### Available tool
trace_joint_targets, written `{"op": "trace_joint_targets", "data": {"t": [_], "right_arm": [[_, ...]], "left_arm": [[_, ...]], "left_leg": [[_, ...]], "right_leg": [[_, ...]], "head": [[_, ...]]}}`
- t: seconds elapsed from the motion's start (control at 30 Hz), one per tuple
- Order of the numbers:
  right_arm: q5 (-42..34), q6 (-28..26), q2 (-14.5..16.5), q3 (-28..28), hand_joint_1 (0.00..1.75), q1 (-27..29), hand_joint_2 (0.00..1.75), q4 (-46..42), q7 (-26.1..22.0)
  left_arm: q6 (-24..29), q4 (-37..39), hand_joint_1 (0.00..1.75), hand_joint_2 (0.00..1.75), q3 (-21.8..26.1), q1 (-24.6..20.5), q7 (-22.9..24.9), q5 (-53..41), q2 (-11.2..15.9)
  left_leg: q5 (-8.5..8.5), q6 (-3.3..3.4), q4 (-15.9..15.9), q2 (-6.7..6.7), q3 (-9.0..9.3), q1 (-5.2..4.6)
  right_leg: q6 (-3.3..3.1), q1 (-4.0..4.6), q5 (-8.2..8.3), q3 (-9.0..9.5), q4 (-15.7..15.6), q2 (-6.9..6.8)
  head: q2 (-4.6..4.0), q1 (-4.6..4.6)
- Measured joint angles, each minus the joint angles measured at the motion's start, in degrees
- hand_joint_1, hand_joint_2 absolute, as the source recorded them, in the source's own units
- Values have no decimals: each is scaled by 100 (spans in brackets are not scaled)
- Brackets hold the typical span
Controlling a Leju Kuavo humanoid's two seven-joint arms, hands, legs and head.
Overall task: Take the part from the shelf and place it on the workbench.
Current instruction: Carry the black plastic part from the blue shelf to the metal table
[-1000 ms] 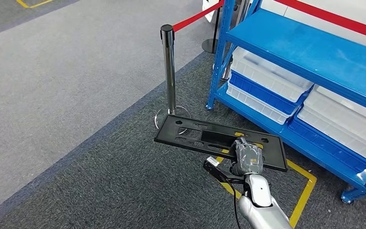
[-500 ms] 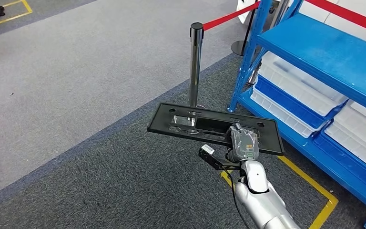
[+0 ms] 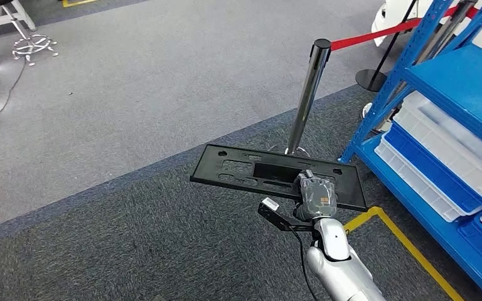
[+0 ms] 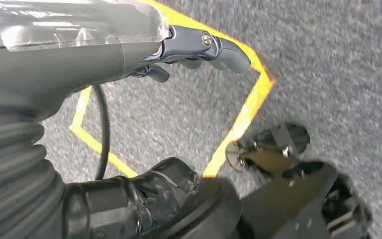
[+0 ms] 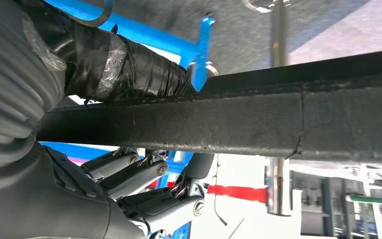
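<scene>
The right hand [image 3: 314, 195] is seen clamped on the near long edge of the part [image 3: 251, 172], thumb beneath and fingers [image 5: 139, 172] on top, as the right wrist view shows. The part is a flat, black, rectangular plate with a raised lip around its border, a large rectangular opening near its middle and several smaller slots and holes along its length. It is held roughly level in the air above the dark grey carpet [image 3: 132, 244], well clear of it, and extends away from the hand toward the robot's left. The left hand [image 4: 199, 47] is seen in its wrist view hanging above carpet and a yellow floor line [image 4: 246, 109], its fingers loosely bent with nothing in them. Beyond the part's far edge a chrome stanchion [image 3: 306, 94] with a red belt [image 3: 367, 39] stands on the carpet. At the right a blue shelf [image 3: 458, 88] carries white and blue bins [image 3: 436, 157]
</scene>
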Motion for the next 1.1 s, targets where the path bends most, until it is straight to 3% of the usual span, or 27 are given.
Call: {"op": "trace_joint_targets", "data": {"t": [0.07, 0.1, 0.13, 0.2, 0.27, 0.33, 0.37, 0.43, 0.5, 0.53, 0.63, 0.7, 0.77, 0.83, 0.87, 0.9, 0.93, 1.0, 1.07, 1.1], "right_arm": [[-68, -22, 1, 3, 175, 21, 175, -6, -45], [-98, -30, 3, 8, 175, 33, 175, -17, -67], [-120, -33, 6, 14, 175, 43, 175, -34, -82], [-153, -44, 14, 23, 175, 63, 175, -84, -106], [-172, -57, 15, 27, 175, 92, 175, -117, -117], [-179, -60, 15, 28, 175, 130, 175, -126, -119], [-180, -59, 16, 30, 175, 145, 175, -128, -118], [-185, -52, 26, 37, 175, 157, 175, -137, -115], [-205, -48, 38, 49, 175, 144, 175, -146, -106], [-219, -48, 44, 57, 175, 136, 175, -147, -99], [-249, -54, 78, 79, 175, 123, 175, -149, -90], [-256, -58, 92, 84, 175, 118, 175, -153, -88], [-259, -60, 89, 85, 175, 124, 175, -149, -88], [-260, -61, 87, 85, 175, 153, 175, -130, -85], [-260, -62, 85, 85, 175, 167, 175, -121, -83], [-260, -62, 82, 85, 175, 174, 175, -116, -80], [-261, -62, 78, 85, 175, 174, 175, -114, -77], [-262, -62, 67, 86, 175, 161, 175, -112, -72], [-262, -58, 61, 90, 175, 159, 175, -111, -72], [-261, -55, 61, 92, 175, 156, 175, -111, -72]], "left_arm": [[3, 0, 0, 175, 1, -3, -8, 8, 2], [2, -1, 0, 175, 2, 2, -11, 15, 9], [1, -1, 0, 175, 2, 9, -11, 25, 18], [-2, -1, 0, 175, 2, 2, -9, 39, 38], [-3, -1, 0, 175, 3, -30, -8, 52, 45], [-3, -1, 0, 175, 4, -53, -8, 68, 50], [-3, -1, 0, 175, 4, -53, -5, 75, 53], [2, -2, 0, 175, 5, -49, 9, 87, 64], [10, -2, 0, 175, 6, -64, 28, 99, 74], [13, -2, 0, 175, 7, -73, 34, 103, 78], [15, -1, 0, 175, 14, -65, 49, 106, 86], [16, -1, 0, 175, 17, -58, 50, 107, 87], [17, -2, 0, 175, 17, -73, 51, 108, 87], [17, -2, 0, 175, 17, -87, 52, 109, 89], [17, -2, 0, 175, 18, -86, 52, 109, 89], [17, -2, 0, 175, 19, -82, 52, 109, 89], [17, -2, 0, 175, 19, -79, 53, 109, 88], [16, -1, 0, 175, 19, -80, 54, 107, 87], [15, -1, 0, 175, 20, -90, 50, 105, 86], [15, -1, 0, 175, 21, -91, 49, 104, 86]], "left_leg": [[1, -71, 18, -116, -49, 15], [11, -107, 2, -175, -67, 31], [1, -139, 20, -144, -83, 35], [-160, -198, 296, 144, -217, 27], [-475, -251, 962, 482, -542, 35], [-621, -284, 1467, 581, -807, 57], [-549, -288, 1436, 601, -794, 63], [-199, -258, 805, 712, -458, 55], [16, -177, 139, 918, -106, -11], [36, -135, -17, 975, -32, -43], [43, -23, -111, 817, -3, -58], [83, 52, -203, 692, 67, -25], [93, 100, -233, 565, 100, -12], [79, 122, -216, 413, 100, -18], [69, 125, -201, 326, 100, -19], [55, 117, -175, 238, 101, -17], [32, 101, -139, 149, 102, -12], [-24, 53, -45, 3, 73, -7], [-37, -15, 3, -124, 10, 15], [-26, -51, 5, -191, -15, 27]], "right_leg": [[-21, 20, -14, 48, -112, 44], [-52, 22, -1, 55, -125, -20], [-89, 26, 13, 74, -156, -84], [-168, 19, 41, 122, -231, -221], [-215, 49, 34, 150, -255, -374], [-226, 71, 9, 163, -254, -542], [-223, 75, -5, 174, -253, -619], [-202, 78, -39, 216, -253, -760], [-154, 100, -78, 258, -253, -880], [-125, 111, -95, 273, -256, -936], [-37, 116, -134, 334, -295, -1086], [7, 94, -288, 282, -102, -884], [22, 71, -614, -29, 555, -521], [28, 69, -819, -406, 1217, -373], [29, 68, -767, -491, 1302, -355], [25, 66, -600, -467, 1161, -341], [20, 59, -349, -347, 823, -294], [10, 27, -31, -60, 127, -35], [2, 21, -7, 61, -137, 137], [-9, 32, -4, 77, -170, 105]], "head": [[0, 0], [0, 0], [0, 0], [0, -15], [0, -28], [0, -28], [0, -28], [0, -28], [0, -27], [0, -25], [0, -23], [0, -17], [0, -10], [0, -9], [0, -10], [0, -9], [0, -10], [0, -10], [0, -10], [0, -11]]}}
